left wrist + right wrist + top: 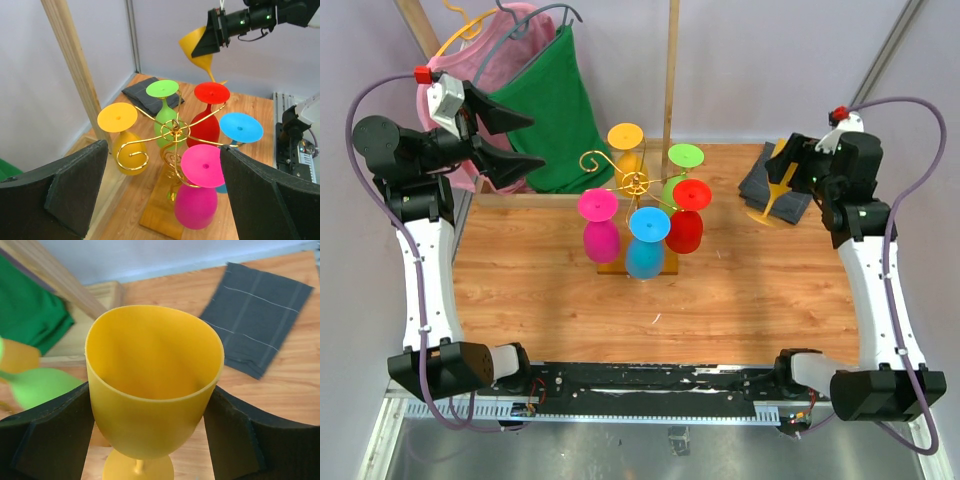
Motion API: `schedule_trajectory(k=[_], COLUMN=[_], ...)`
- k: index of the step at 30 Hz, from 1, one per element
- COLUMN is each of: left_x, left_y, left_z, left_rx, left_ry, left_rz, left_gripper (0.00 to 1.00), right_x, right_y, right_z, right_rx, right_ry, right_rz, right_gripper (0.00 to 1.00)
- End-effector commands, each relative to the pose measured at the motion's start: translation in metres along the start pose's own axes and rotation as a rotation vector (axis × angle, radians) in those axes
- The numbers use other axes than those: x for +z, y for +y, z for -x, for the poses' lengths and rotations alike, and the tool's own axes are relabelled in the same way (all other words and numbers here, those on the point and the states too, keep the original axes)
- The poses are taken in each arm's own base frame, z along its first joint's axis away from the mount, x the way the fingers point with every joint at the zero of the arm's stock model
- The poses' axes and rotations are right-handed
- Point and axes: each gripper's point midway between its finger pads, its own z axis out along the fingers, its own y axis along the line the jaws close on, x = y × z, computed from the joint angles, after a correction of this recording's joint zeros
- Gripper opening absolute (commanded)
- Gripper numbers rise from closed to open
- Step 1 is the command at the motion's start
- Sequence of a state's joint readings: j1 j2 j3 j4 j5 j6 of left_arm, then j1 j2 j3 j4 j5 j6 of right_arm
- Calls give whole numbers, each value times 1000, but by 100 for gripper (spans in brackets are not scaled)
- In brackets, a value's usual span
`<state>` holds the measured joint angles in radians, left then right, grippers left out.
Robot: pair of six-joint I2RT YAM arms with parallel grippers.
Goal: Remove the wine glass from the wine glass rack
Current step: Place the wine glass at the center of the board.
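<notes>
The gold wire wine glass rack stands mid-table on its wooden base. Yellow, green, red, blue and pink glasses hang upside down from it. My right gripper is off to the right of the rack, shut on the bowl of a yellow wine glass. That glass is foot-down and tilted, its foot well above the table. My left gripper hangs open at the far left, above and apart from the rack.
A folded grey cloth lies at the far right of the table. A wooden clothes frame stands behind, with green and pink garments on hangers next to my left gripper. Its post is close on the left.
</notes>
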<state>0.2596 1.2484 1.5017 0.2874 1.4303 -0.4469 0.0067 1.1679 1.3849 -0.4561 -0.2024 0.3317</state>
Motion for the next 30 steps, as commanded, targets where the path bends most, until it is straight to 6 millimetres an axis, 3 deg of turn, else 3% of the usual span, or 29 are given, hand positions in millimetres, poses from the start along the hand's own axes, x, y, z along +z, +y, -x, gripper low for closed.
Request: schedule_trajectory(k=[1,10,15,30], left_x=[-1,-2,-2,-7], left_y=[-2,-10,-12,-5], left_z=[3,2,2,-1], left_rx=[-6,-24,-35,-113], left_ry=[-6,1,7,31], left_rz=[11,-5,-14,-29], left_gripper=[99,99,99,99], right_x=[7,38,51,86], right_y=[-15,6,3,-18], right_z=[5,-21,-46,-91], right_rx=[-134,-343,-374,-399], right_ry=[-102,-165,-214,-404], right_rz=[-115,-160,-200,-338], right_gripper=[65,66,66,68])
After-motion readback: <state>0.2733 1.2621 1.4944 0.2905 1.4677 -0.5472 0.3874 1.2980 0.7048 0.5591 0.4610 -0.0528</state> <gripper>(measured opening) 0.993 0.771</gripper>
